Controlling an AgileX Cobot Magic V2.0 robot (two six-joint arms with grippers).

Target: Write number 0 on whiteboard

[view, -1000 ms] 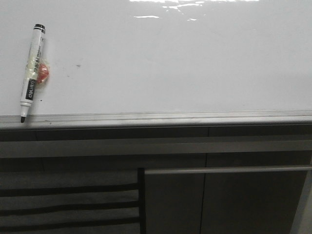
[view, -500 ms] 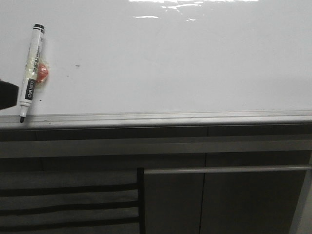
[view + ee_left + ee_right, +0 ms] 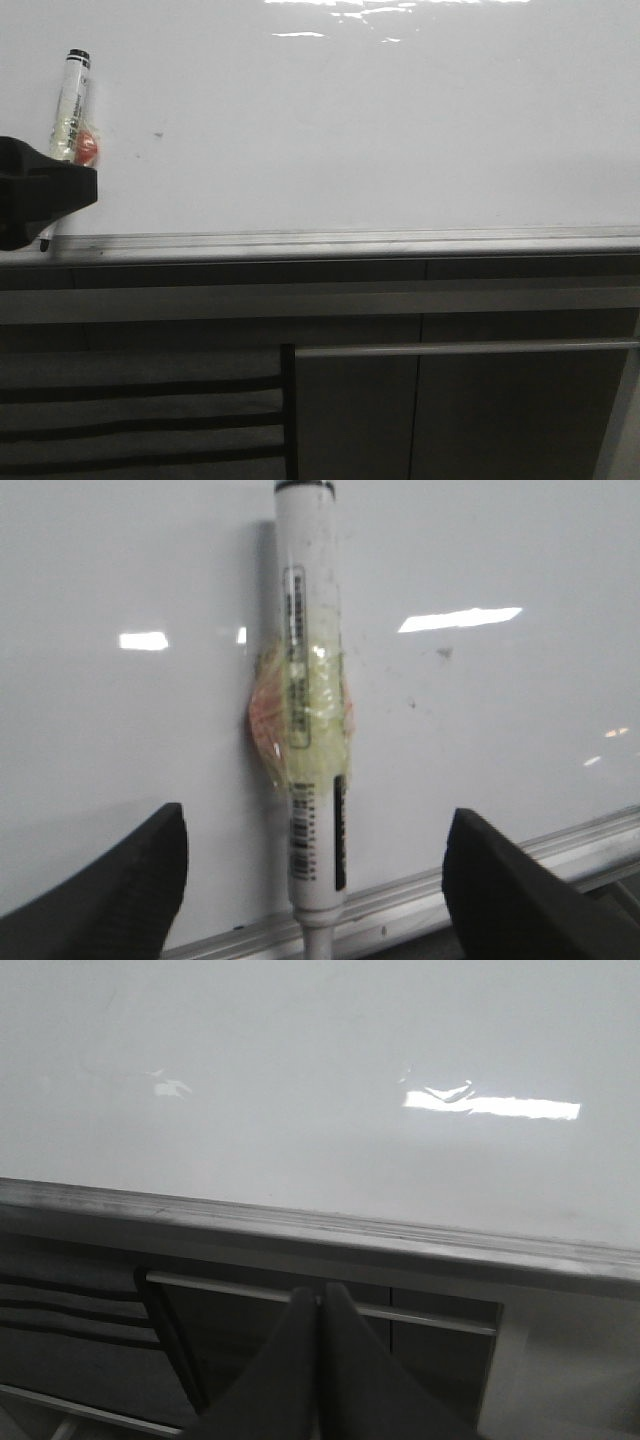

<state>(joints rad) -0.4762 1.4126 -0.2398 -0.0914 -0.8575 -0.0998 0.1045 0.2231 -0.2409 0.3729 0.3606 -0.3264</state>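
A: What sits nearest the robot?

B: Dark grey cabinet panels (image 3: 450, 400) below the board. In the right wrist view the right gripper (image 3: 320, 1305) hangs before them, fingers pressed together with nothing between.

A: And the left gripper (image 3: 315, 880)?

B: Jaws spread wide, one finger on each side of the marker (image 3: 312, 730), neither touching it. In the front view it enters at the left edge and covers the marker's lower part.

A: Where is the marker?

B: Against the whiteboard (image 3: 380, 140), tip down near the grey edge rail (image 3: 350, 240), yellowish tape and something orange-red around its middle.

A: Any number 0?

B: None; the board shows only glare and tiny specks.
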